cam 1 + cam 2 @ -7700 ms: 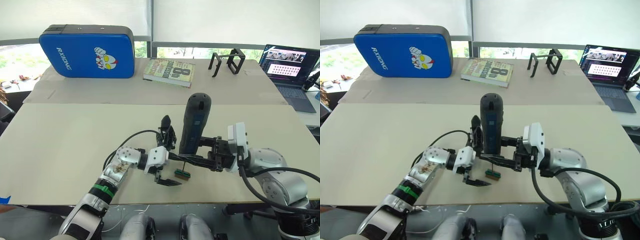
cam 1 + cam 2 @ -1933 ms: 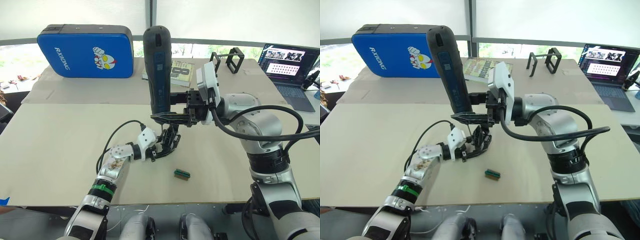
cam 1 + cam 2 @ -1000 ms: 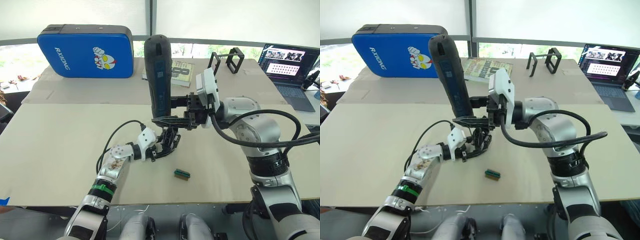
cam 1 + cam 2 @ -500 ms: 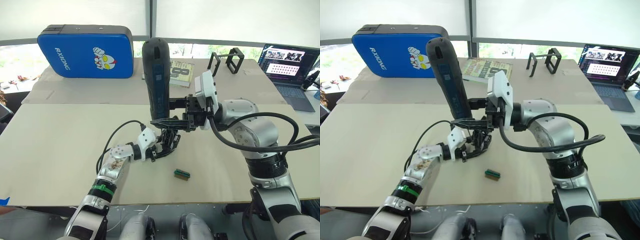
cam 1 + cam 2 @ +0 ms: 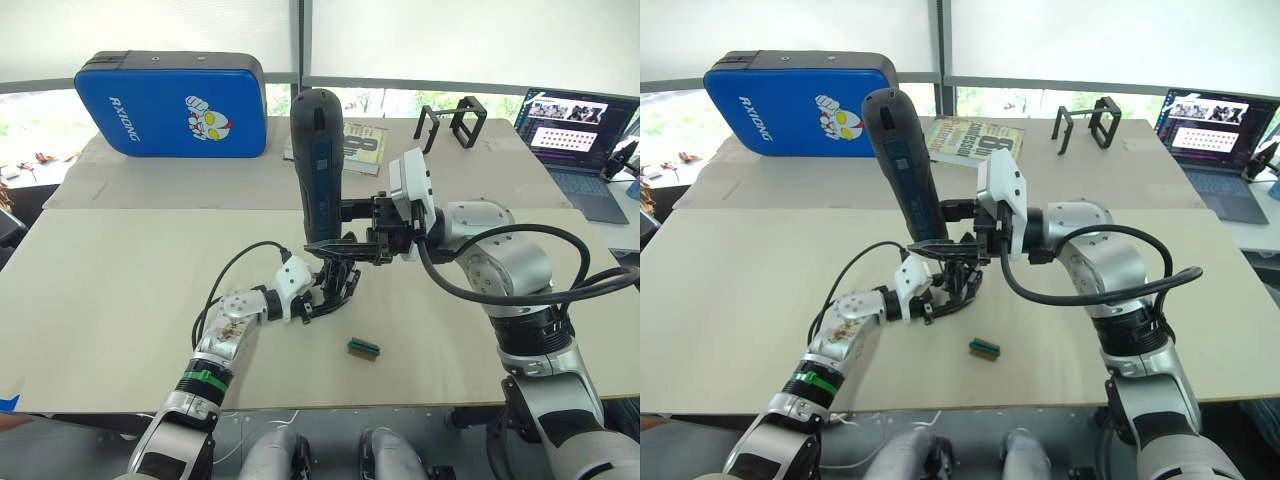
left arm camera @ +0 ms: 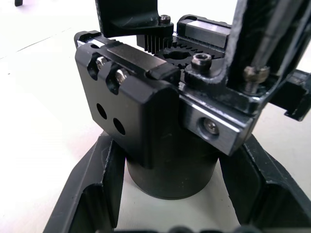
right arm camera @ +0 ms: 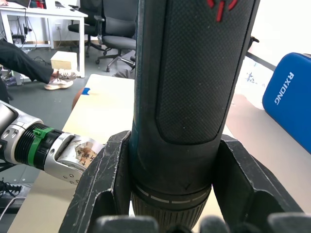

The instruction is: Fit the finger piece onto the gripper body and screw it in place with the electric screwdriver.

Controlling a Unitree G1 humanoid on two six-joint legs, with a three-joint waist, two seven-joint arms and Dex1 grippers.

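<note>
My left gripper [image 5: 333,292] rests low on the table, shut on the round base of the gripper body [image 6: 167,167]. Its fingers [image 6: 90,191] clamp both sides of that base. Black toothed and screwed parts sit on top of the body, and I cannot tell the finger piece apart from them. My right gripper [image 5: 340,237] is shut on the lower end of the electric screwdriver [image 5: 318,165]. The screwdriver stands nearly upright directly over the gripper body, its rounded top uppermost. Its bit is hidden among the black parts.
A small green block [image 5: 364,348] lies on the table just in front of the body. Farther back are a blue padded case [image 5: 170,105], a book [image 5: 355,145], a black wire-frame stand [image 5: 455,122] and a laptop [image 5: 575,130] at the right edge.
Since the earliest frames the right arm lifted the screwdriver from just right of the gripper body to above it. In the last half second it sank slightly and shifted a little right.
</note>
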